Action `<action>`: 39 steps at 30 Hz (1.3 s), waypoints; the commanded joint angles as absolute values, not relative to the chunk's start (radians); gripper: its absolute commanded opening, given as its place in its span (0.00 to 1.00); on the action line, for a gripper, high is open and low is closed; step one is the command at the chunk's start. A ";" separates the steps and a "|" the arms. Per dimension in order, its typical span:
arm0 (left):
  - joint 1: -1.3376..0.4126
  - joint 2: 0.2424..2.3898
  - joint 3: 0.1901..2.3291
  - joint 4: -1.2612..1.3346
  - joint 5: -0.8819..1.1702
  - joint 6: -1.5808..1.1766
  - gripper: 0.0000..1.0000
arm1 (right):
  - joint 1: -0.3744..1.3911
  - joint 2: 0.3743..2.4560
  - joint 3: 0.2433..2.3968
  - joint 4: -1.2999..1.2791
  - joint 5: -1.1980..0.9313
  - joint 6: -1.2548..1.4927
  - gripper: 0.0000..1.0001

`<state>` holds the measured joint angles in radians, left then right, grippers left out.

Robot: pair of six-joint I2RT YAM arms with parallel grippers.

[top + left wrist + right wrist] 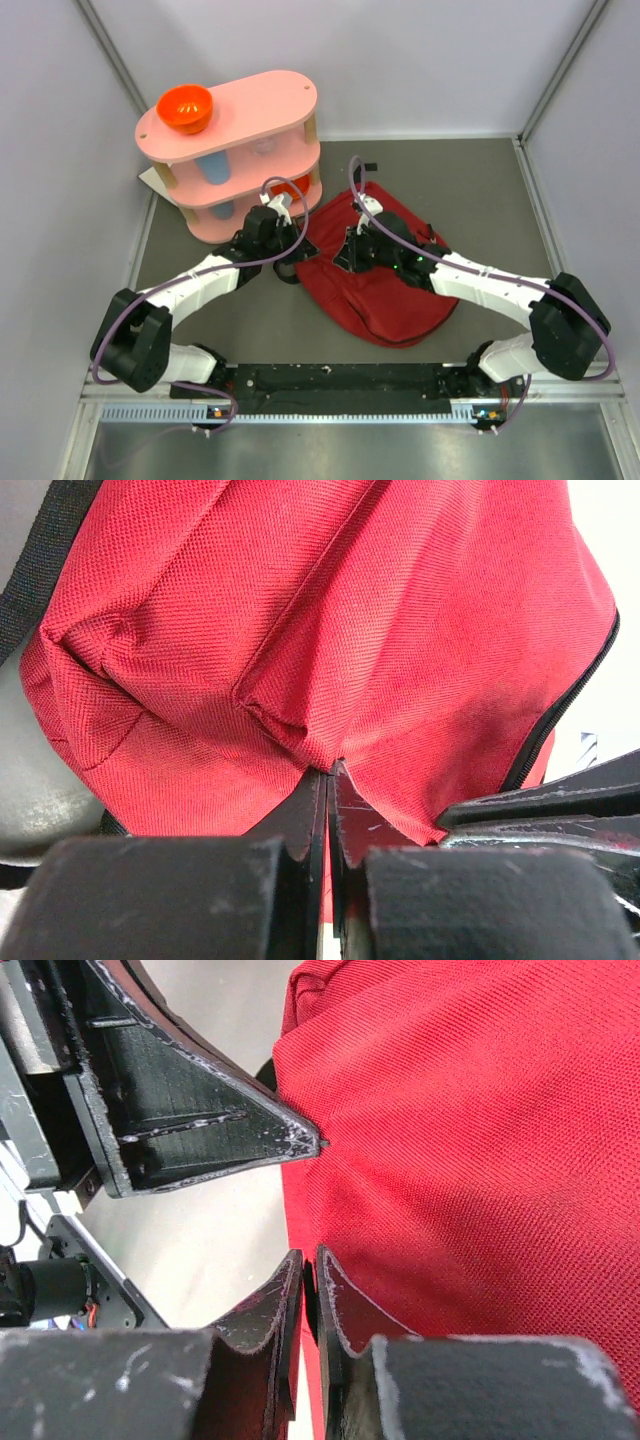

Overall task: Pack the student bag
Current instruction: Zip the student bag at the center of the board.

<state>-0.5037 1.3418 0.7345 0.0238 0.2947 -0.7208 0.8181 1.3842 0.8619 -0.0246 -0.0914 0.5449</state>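
While left claw clamps student bag edge, right claw beside it, state unclear.

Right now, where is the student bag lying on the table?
In the top view the student bag lies right of centre on the table, just right of the pink shelf.

Looks like a robotics lab test cell, not anyone's home. Plain white panel walls sit in aluminium framing around a grey table. White robot arms with purple cables are bolted to a black rail. The pink shelf with an orange bowl reads as a prop.
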 commanded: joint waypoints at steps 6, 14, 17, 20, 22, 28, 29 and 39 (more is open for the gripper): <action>-0.502 1.318 0.729 0.028 0.334 -0.704 0.00 | 0.811 1.384 0.864 0.095 -0.115 0.589 0.04; -0.502 1.318 0.739 0.023 0.341 -0.699 0.00 | 0.810 1.384 0.868 0.028 -0.043 0.540 0.00; -0.502 1.316 0.739 0.029 0.354 -0.698 0.00 | 0.811 1.342 0.850 0.021 0.020 0.519 0.00; -0.502 1.307 0.732 0.044 0.386 -0.701 0.17 | 0.811 1.313 0.848 0.003 0.075 0.506 0.00; -0.500 1.295 0.713 0.087 0.423 -0.716 0.30 | 0.811 1.310 0.853 0.003 0.077 0.502 0.00; -0.517 1.217 0.612 0.207 0.471 -0.860 0.62 | 0.811 1.293 0.816 0.008 0.090 0.534 0.00; -0.528 1.207 0.598 0.240 0.460 -0.899 0.65 | 0.811 1.286 0.812 0.009 0.091 0.537 0.00; -0.584 1.353 0.601 0.368 0.428 -1.019 0.49 | 0.811 1.255 0.785 0.003 0.134 0.554 0.00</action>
<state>-0.5659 1.3144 0.5694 0.2714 0.4347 -0.9676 0.8150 1.2938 0.7895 -0.0120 0.1024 0.5480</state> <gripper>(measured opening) 0.564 0.005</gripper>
